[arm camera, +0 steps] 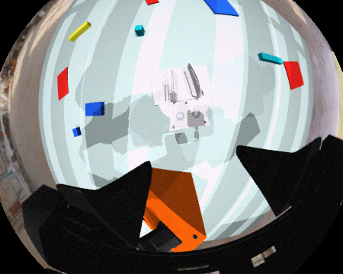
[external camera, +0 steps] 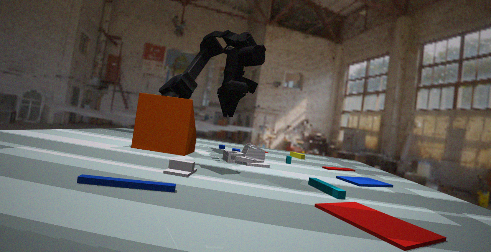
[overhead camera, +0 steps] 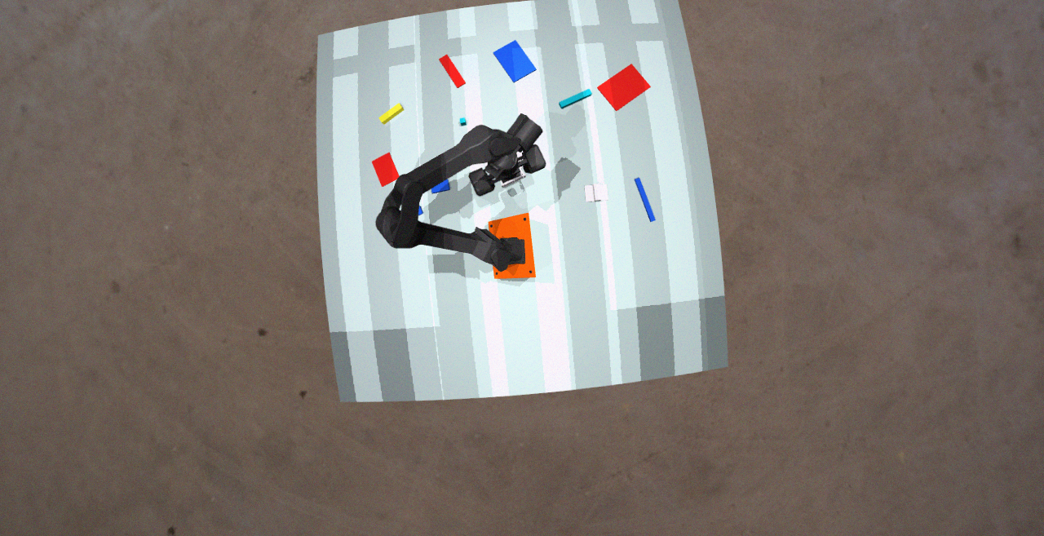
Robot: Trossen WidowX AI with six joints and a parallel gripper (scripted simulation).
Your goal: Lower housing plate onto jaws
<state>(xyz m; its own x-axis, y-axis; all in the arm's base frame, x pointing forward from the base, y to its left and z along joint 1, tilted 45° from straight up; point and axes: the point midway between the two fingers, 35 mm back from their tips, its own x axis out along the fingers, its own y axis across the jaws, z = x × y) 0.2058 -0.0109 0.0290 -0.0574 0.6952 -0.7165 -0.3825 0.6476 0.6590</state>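
My gripper [overhead camera: 508, 171] [external camera: 228, 116] [arm camera: 196, 158] is open, with nothing between its fingers, high above the pale vise-like assembly. The housing plate [arm camera: 184, 126] is the pale piece at the assembly's near end in the wrist view, with two round pin ends and small dark holes on top. It looks roughly level; glare and shadow hide whether it is fully seated on the stubs. Beyond it stand the jaws [arm camera: 194, 81] [external camera: 254, 153], whose faces rise above the pale base [external camera: 258, 165] [arm camera: 206, 78]. The stubs are hidden under the plate.
The orange robot stand [overhead camera: 527, 263] [external camera: 163, 125] [arm camera: 183, 188] is near the assembly. A white L-shaped piece [overhead camera: 595, 192] [external camera: 181, 165] lies to its right in the top view. A blue bar [overhead camera: 644, 199] [external camera: 127, 183], teal bar [overhead camera: 575, 99] [external camera: 326, 188] and red plate [overhead camera: 623, 87] [external camera: 377, 221] lie around.
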